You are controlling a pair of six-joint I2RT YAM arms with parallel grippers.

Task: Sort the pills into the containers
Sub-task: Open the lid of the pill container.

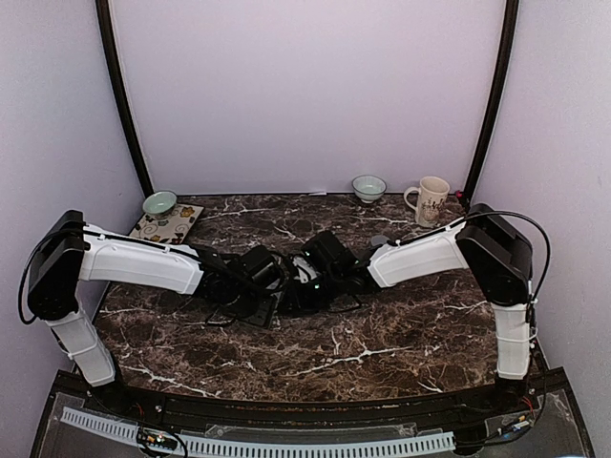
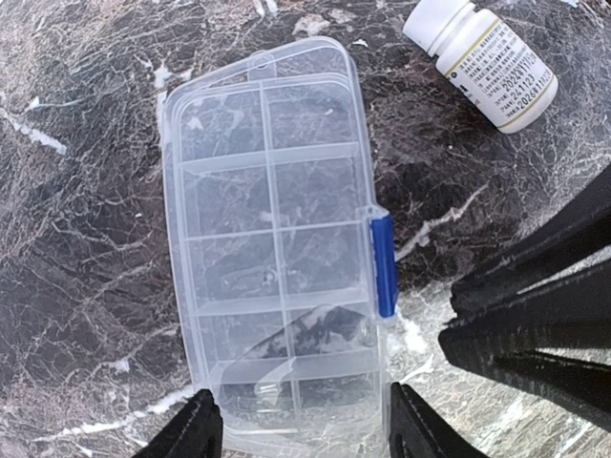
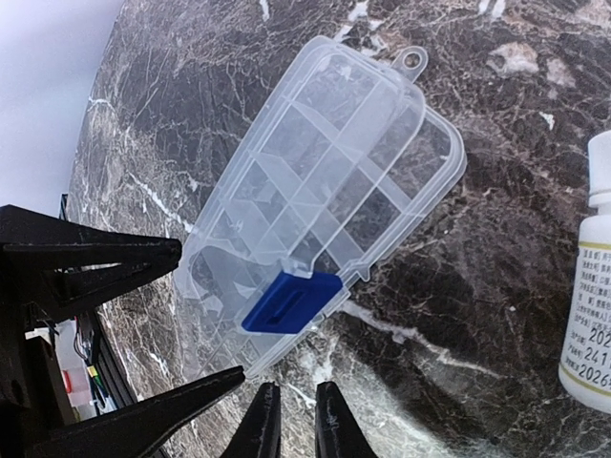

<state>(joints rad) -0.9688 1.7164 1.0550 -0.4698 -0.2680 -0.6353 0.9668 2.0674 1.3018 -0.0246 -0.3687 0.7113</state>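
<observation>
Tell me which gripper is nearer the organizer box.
Left. The left gripper straddles one end of the organizer box, a finger on each side; the right gripper, slightly open, sits just off its latch side.

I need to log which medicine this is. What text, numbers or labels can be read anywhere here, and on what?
"202", "241", "2026": starts of three printed lines on the white pill bottle label, cut off at the right wrist picture's edge.
Other print on that label, in both wrist views: too small and blurred to read.
Clear organizer box and its blue latch: no text.
Mug: decoration only, nothing legible.
</observation>
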